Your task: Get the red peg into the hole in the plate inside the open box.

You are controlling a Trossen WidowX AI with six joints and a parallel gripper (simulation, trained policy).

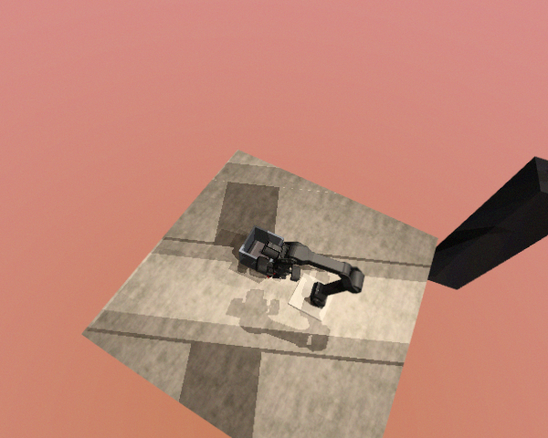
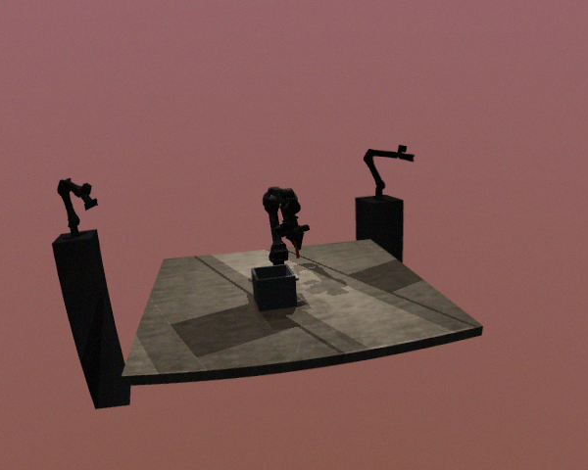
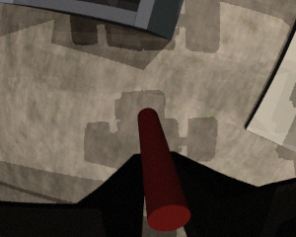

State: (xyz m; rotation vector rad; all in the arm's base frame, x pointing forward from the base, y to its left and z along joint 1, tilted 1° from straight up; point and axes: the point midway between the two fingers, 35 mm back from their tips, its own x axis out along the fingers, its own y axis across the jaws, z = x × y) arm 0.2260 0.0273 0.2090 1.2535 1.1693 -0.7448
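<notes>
My gripper (image 2: pixel 296 244) (image 3: pixel 154 160) is shut on the red peg (image 2: pixel 298 251) (image 3: pixel 159 168) and holds it above the table. In the wrist view the peg slants between the two dark fingers, with its near end toward the camera and its far end pointing down to the table. In the top view only a speck of red shows under the hand. The open grey-blue box (image 1: pixel 247 259) (image 2: pixel 274 294) (image 3: pixel 164 22) stands on the table beside the hand, and the peg is outside it. The hand partly covers the box in the top view. The hole in the plate cannot be made out.
A pale base plate (image 1: pixel 299 296) (image 3: pixel 278 94) lies under the arm's foot. Shadows of the arm fall across the table (image 1: pixel 359 311) (image 2: pixel 385 323). Dark pillars (image 1: pixel 491 226) (image 2: pixel 89 313) (image 2: pixel 378 219) stand beyond the table's edges; two carry arms in the exterior view.
</notes>
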